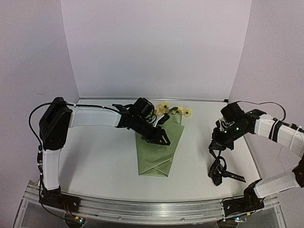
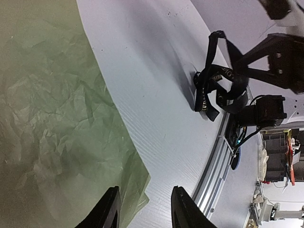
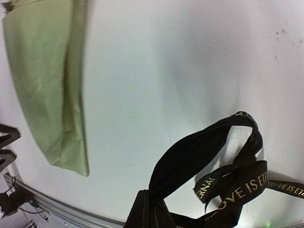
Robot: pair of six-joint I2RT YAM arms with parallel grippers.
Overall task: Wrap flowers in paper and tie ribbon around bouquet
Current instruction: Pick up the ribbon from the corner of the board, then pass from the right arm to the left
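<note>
Near right, the ribbon (image 1: pixel 217 168) hangs pinched in the right claw (image 1: pixel 217 146), ready for tying; the left claw (image 1: pixel 162 138), spread, sits over the paper (image 1: pixel 154 159), likely steadying it.

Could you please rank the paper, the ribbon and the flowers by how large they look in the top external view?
1. Olive-green paper, clearly largest.
2. Black ribbon and yellow flowers: similar spread; the ribbon is partly lifted toward the camera, so left unranked.

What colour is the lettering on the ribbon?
Gold, on the black ribbon; the right wrist view shows it best.
</note>
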